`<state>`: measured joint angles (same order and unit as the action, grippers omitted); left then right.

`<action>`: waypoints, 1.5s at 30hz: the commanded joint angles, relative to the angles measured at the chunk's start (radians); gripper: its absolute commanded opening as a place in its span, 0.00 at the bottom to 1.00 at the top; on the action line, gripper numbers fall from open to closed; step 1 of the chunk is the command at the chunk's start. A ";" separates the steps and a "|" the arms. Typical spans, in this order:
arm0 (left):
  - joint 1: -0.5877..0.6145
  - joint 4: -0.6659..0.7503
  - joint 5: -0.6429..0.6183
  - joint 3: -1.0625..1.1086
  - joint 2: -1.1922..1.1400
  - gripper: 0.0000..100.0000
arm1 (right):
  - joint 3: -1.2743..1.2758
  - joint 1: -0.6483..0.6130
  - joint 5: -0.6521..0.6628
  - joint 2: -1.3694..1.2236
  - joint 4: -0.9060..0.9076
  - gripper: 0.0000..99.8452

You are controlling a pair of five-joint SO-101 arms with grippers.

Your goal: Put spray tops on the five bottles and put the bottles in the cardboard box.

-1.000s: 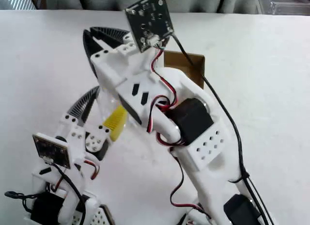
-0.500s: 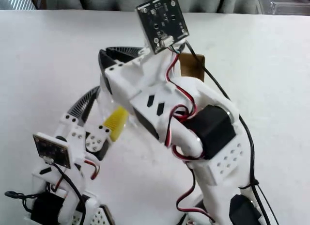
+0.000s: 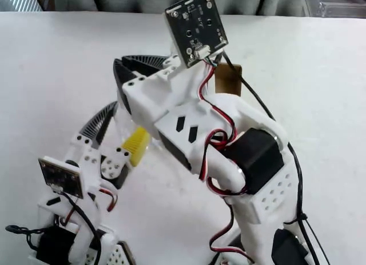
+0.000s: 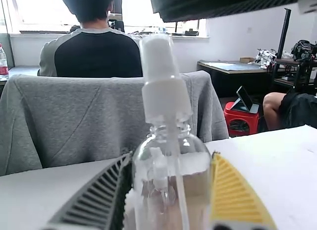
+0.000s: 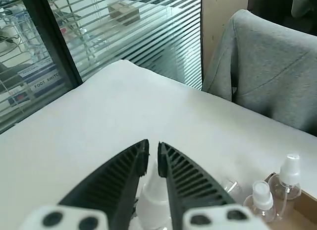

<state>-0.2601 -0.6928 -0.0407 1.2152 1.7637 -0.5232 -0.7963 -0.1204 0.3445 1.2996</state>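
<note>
High view: a white table [image 3: 320, 133] carries both arms, built of glossy white printed plastic with black motors and looped red, black and white wires. The left gripper [image 3: 127, 121], near left, pinches a clear bottle [image 3: 122, 117] between a grey ribbed finger [image 3: 97, 123] and a yellow ribbed finger [image 3: 137, 144]. The right arm arches over it and hides most of the bottle. The right gripper [image 3: 121, 76], with black ribbed fingers, hangs just above the bottle. A bare green-black circuit board [image 3: 196, 28] sits on that wrist. Past the arm, a corner of the brown cardboard box [image 3: 229, 79] shows on the far side of the table.

Left wrist view: the bottle is round-shouldered and see-through, standing upright between the grey and yellow fingers. A white plastic spray top [image 4: 163, 86] sits on its neck, with the dip tube running down inside. A black ribbed finger hangs above the top, apart from it. Behind, a soft grey cloth [image 4: 74, 116] drapes over a chair at the table's far edge.

Right wrist view: the black fingers are almost pressed together, with only a thin slit between the tips, and the white spray top shows below them. To the right, two other bottles [image 5: 291, 184] with white tops stand in the box. Slatted blinds [image 5: 133, 36] and a small printed sign lie beyond the table.
</note>
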 commanded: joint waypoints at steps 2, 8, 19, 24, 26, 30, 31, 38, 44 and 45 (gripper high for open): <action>0.007 -0.002 0.003 -0.011 0.012 0.02 | -0.043 0.061 -0.002 -0.058 -0.041 0.01; 0.007 -0.002 0.006 -0.011 0.012 0.02 | -0.041 0.085 -0.003 -0.094 -0.005 0.01; 0.007 0.002 0.008 -0.009 0.012 0.02 | -0.043 0.004 -0.009 -0.025 0.154 0.01; 0.007 0.000 0.006 -0.009 0.012 0.02 | -0.046 0.005 -0.011 -0.021 0.116 0.01; 0.007 0.000 0.006 -0.009 0.012 0.02 | -0.043 0.001 -0.011 -0.022 0.096 0.01; 0.007 0.000 0.006 -0.009 0.012 0.02 | -0.035 -0.024 -0.011 -0.031 0.081 0.01; 0.007 0.000 0.006 -0.009 0.012 0.02 | -0.028 -0.035 -0.011 -0.033 0.081 0.01; 0.007 0.000 0.008 -0.009 0.012 0.02 | -0.020 -0.044 -0.003 -0.028 0.081 0.01; 0.007 0.000 0.008 -0.009 0.012 0.02 | -0.083 0.035 -0.002 0.025 0.081 0.01; 0.004 0.002 0.008 -0.009 0.012 0.02 | -0.094 0.056 -0.002 0.035 0.081 0.01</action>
<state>-0.2555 -0.6958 -0.0437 1.2198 1.7622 -0.5600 -0.7887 -0.1235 0.3368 1.3947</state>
